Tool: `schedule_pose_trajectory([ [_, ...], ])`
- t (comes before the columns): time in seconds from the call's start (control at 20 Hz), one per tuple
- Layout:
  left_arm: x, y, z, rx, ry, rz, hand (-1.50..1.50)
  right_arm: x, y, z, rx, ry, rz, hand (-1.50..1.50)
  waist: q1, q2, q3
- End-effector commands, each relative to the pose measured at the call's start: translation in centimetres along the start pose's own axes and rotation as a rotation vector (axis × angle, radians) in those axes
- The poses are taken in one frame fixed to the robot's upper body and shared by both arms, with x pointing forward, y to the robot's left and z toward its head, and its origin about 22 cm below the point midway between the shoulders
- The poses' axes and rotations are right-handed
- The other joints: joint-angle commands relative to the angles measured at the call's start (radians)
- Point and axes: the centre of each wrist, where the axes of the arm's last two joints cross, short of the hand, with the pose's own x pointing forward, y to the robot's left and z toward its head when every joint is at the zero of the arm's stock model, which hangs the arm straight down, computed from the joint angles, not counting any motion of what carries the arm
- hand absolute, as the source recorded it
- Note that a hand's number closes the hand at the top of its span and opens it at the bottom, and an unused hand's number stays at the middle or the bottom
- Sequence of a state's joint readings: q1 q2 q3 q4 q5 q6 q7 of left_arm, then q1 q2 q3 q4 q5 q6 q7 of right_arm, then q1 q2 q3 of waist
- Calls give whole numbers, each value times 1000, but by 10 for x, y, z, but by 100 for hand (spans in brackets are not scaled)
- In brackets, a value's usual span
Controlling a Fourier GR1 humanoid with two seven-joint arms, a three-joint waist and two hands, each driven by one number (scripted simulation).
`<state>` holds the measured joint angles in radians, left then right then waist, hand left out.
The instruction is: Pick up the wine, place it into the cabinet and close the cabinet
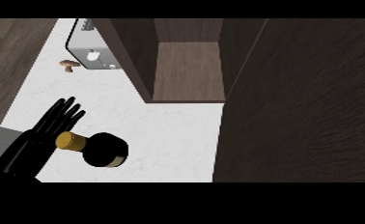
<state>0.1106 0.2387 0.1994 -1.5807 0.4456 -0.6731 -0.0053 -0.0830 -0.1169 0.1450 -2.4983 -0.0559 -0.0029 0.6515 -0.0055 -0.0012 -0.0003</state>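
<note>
The wine bottle (105,149) is black with a gold cap and shows at the lower left over the white counter (171,126). Its cap end overlaps my left hand (44,132) in the view. That hand comes in from the lower left corner with its fingers (63,111) straight and pointing up the view, beside the bottle and not curled round it. Whether the bottle stands or leans I cannot tell. The dark wood cabinet (189,68) is open at the top middle, its shelf bare. Its open door (292,102) fills the right side. My right hand shows nowhere.
A white appliance (91,49) stands at the back left beside the cabinet's side wall, with a small brown mushroom (69,64) just left of it. Dark flooring borders the counter's left edge. The open door hides everything at the right.
</note>
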Motion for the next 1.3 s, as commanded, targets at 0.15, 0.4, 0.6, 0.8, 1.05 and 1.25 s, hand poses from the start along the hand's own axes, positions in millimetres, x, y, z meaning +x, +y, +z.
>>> schedule_pose_trajectory([
  [0.15,-31,11,-6,-31,29,31,-150,18,-1,30,23,-62,-34,-150,-4,0,0],
  [0.4,-43,20,-15,-44,29,25,-150,20,3,28,19,-55,-19,-150,-2,0,0],
  [0.6,-40,24,-28,-51,16,10,-150,13,-4,21,11,-56,-16,-150,-2,1,0],
  [0.8,-67,4,1,-42,26,14,-150,24,0,27,34,-67,-28,-150,2,0,0],
  [1.05,-77,9,-16,-62,27,9,-150,28,1,27,40,-44,-34,-150,-1,0,0],
  [1.25,-82,19,-15,-40,48,23,-150,27,2,19,22,-59,-26,-150,2,0,0],
])
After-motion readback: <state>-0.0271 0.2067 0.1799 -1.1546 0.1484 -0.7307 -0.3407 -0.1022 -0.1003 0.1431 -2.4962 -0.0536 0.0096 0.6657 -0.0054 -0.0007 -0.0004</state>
